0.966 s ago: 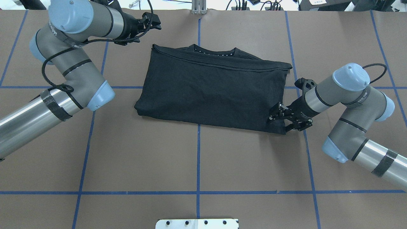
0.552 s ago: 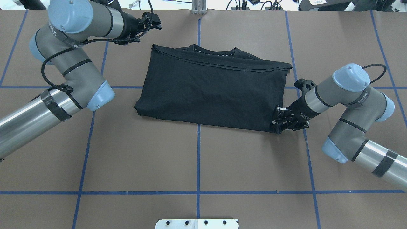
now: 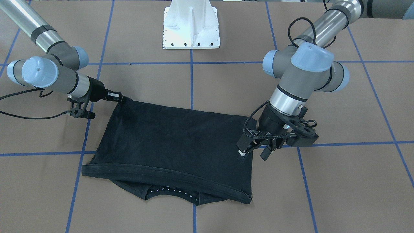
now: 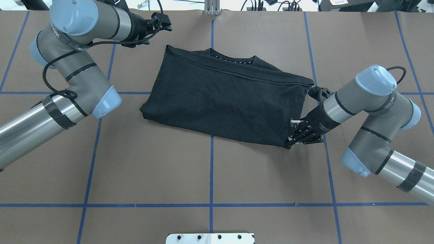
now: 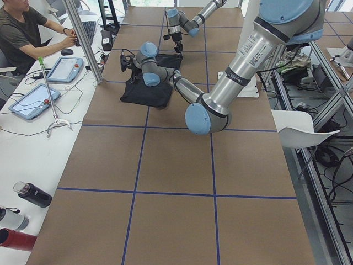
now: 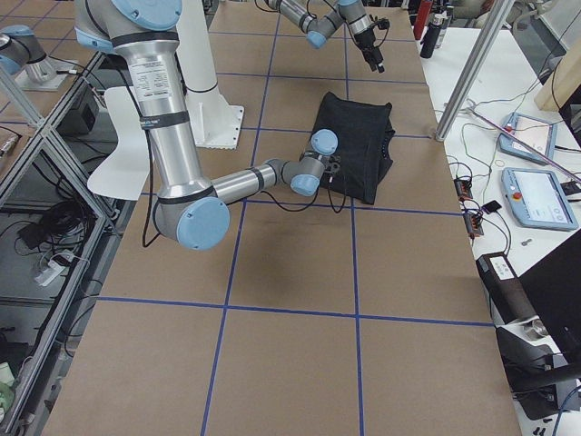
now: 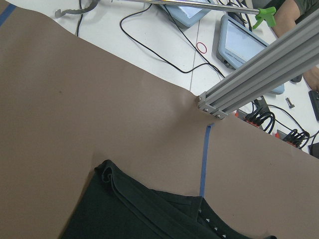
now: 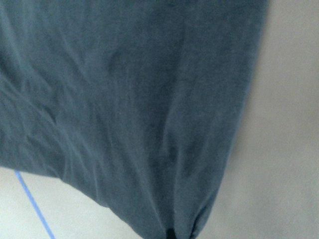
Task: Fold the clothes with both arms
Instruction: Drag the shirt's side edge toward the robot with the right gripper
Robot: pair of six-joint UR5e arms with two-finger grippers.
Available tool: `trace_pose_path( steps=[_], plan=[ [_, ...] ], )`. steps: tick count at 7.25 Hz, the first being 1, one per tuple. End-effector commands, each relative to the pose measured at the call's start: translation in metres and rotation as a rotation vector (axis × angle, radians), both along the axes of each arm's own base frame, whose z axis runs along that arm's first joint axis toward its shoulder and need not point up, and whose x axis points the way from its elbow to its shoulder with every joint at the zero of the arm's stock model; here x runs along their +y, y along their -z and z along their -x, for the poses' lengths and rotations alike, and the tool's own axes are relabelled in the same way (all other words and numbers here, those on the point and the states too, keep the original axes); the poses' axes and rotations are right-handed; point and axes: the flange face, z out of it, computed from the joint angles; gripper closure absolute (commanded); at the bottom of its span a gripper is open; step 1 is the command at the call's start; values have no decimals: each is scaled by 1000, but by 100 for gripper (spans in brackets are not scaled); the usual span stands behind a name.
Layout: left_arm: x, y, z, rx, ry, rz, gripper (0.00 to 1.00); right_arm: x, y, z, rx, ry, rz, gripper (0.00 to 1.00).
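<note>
At the table's far left, left gripper point(image 3: 253, 153): hung above the table point(image 4: 210, 176) near the far left corner of the T-shirt point(image 4: 223, 98), jaws spread, holding nothing; seen spread in the front-facing view, shown from overhead only as black wrist hardware and cable.
Left wrist view: looked down on that far corner and part of the neckline point(image 7: 209, 219), bare brown table around; caught no fingers.
T-shirt: lay folded at mid-table, plain black side up, skewed across the blue tape lines point(image 4: 211, 169); showed the neckline with small white marks at the far edge.
Right gripper point(image 4: 292, 135): clamped on the T-shirt's near right corner; seen pinching from overhead and from the front alike.
Right wrist view: filled with cloth drawn to a point at the bottom edge; fingers too blurred to make out.
Exterior left view: took in a seated person point(image 5: 19, 30) at a desk beside the table, outside the overhead view.
</note>
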Motion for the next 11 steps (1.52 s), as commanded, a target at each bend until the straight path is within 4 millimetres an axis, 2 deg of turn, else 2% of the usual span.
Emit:
trace_pose_path(
  steps=[1, 3, 5, 6, 8, 9, 11],
  plan=[
    [5, 1, 5, 6, 0, -8, 4, 59, 53, 28, -73, 146, 47, 100],
    [16, -3, 13, 11, -2, -14, 4, 105, 105, 71, -131, 260, 54, 100],
    [28, 11, 22, 8, -19, -3, 4, 151, 153, 105, -140, 324, 143, 100],
    [34, 16, 27, 14, -21, -9, 3, 166, 164, 115, -150, 343, 140, 100],
    [36, 14, 27, 14, -24, -8, 2, 169, 164, 117, -150, 340, 138, 100],
    [36, 12, 27, 11, -24, -7, 2, 170, 160, 115, -145, 339, 141, 1],
    [39, 13, 26, 19, -52, -2, 2, 164, 160, 109, -149, 323, 137, 0]
  ],
)
